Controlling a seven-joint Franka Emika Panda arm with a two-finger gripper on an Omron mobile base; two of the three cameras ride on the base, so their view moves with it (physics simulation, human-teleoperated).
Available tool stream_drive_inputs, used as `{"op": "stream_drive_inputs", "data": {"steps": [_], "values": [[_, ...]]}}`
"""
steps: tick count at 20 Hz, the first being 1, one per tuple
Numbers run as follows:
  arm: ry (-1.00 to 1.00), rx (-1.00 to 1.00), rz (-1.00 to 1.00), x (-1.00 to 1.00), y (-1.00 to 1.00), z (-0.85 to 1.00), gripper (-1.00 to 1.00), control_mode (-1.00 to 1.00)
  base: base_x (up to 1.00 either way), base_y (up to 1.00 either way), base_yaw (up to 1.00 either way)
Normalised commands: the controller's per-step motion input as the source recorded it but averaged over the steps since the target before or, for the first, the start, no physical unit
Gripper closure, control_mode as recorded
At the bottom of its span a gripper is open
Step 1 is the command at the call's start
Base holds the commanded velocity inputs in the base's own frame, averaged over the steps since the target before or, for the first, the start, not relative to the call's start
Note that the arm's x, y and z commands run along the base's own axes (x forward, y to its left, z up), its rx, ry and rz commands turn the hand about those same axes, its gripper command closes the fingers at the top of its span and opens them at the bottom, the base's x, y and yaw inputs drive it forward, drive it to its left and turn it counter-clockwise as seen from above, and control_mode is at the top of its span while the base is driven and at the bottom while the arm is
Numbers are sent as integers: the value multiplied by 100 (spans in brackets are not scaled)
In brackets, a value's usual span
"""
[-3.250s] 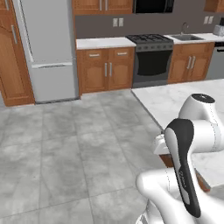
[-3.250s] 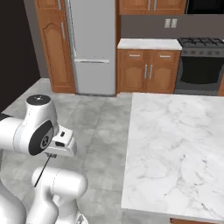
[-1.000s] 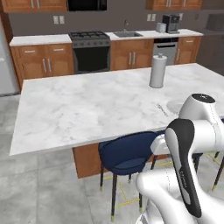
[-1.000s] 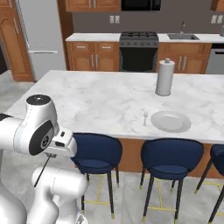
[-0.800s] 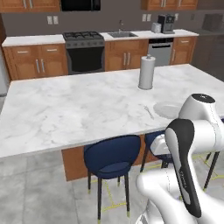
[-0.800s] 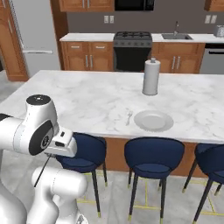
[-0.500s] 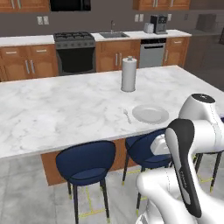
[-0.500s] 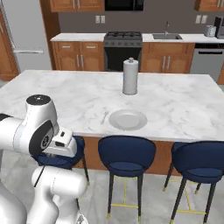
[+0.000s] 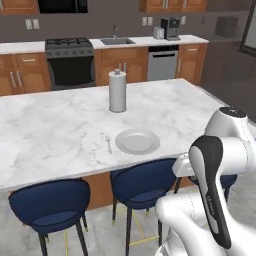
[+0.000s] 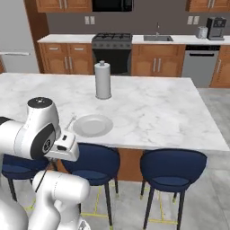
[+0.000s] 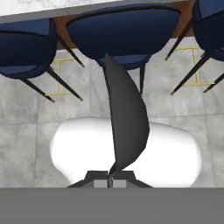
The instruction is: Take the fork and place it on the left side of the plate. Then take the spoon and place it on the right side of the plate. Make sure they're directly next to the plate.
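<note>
Gripper (image 11: 109, 180) pointed down at the tiled floor beside the navy stools (image 11: 124, 33), jaws together and holding the dark spoon. On the marble island counter (image 9: 60, 130), the plate (image 9: 137, 141) lay near the front edge, with the fork (image 9: 107, 143) just to its left, seemingly not touching. A paper towel roll (image 9: 118, 91) stood upright behind the plate.
</note>
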Motion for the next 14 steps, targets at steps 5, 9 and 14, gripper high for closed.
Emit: {"op": "stream_drive_inputs", "data": {"steps": [5,9,14], "values": [[0,0,0,0,0,0,100,100,42,-60,0],[0,0,0,0,0,0,100,100,44,-54,0],[0,0,0,0,0,0,100,100,48,-47,0]]}}
